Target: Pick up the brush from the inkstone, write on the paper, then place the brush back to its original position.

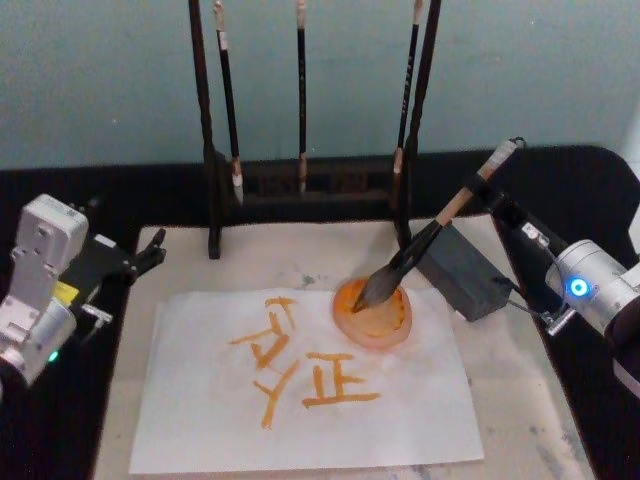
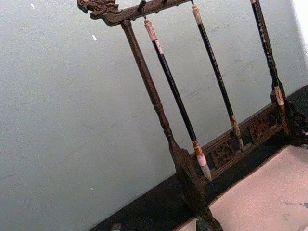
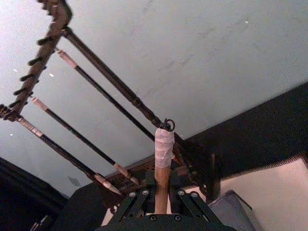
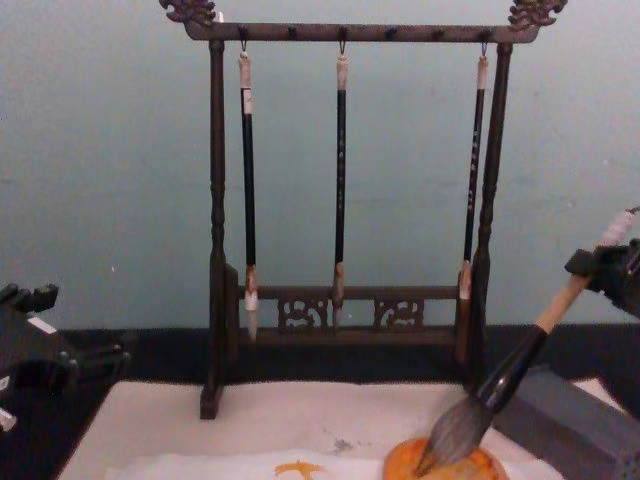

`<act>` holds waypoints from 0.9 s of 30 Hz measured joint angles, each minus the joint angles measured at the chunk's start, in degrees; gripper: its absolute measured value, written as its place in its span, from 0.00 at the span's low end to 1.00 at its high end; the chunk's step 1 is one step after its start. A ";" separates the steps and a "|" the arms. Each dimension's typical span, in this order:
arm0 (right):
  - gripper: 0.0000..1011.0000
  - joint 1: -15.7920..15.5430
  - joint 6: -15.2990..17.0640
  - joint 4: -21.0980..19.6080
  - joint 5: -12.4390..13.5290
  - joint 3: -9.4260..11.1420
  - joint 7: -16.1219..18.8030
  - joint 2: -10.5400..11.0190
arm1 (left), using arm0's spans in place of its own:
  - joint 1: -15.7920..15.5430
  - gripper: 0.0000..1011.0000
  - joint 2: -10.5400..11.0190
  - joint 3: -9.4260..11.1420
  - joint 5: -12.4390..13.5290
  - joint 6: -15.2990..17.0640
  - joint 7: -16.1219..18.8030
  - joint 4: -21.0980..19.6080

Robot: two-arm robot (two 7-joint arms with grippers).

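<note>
- The black desk [image 1: 130, 195] carries a beige felt mat [image 1: 515, 395], which gives the sheet a soft, absorbent bed.
- A dark wooden brush rack [image 4: 216, 200] stands at the far edge. Its thin brushes [image 4: 341, 170] hang tip down, out of the arms' working space.
- The paper [image 1: 200, 420] lies flat on the near part of the mat, in front of the robot. It bears bold orange characters [image 1: 340, 385], so the writing looks largely or wholly done.
- A grey block [image 1: 465, 275] sits right of the sheet's far right corner. It may be the inkstone or only a rest; I cannot tell which.
- A round orange dish [image 1: 385, 325] sits on the paper's far right corner, just off the block's left side, within short reach of the writing area.
- The brush [image 1: 435, 228] leans up to the right over the block. Its bushy head rests in the dish, the likely home position.
- The right claw [image 3: 162, 195] is closed on the pale handle just below the taped top. That high grip keeps the arm off the wet strokes and lets the head tilt into the dish.
- The left claw [image 1: 150, 250] is parked at the mat's far left corner, off the sheet. It appears open and holds nothing.
- Letting go will need care, since the leaning handle could roll off the block.
</note>
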 joint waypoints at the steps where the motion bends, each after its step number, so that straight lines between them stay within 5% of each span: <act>1: 0.17 0.28 0.24 0.51 0.57 0.02 -0.16 0.00 | 0.00 1.00 0.00 0.00 0.00 0.00 0.00 0.00; 27: 0.17 4.76 2.94 8.43 7.58 -1.33 -2.42 0.01 | 0.00 1.00 0.00 0.00 0.00 0.00 0.00 0.00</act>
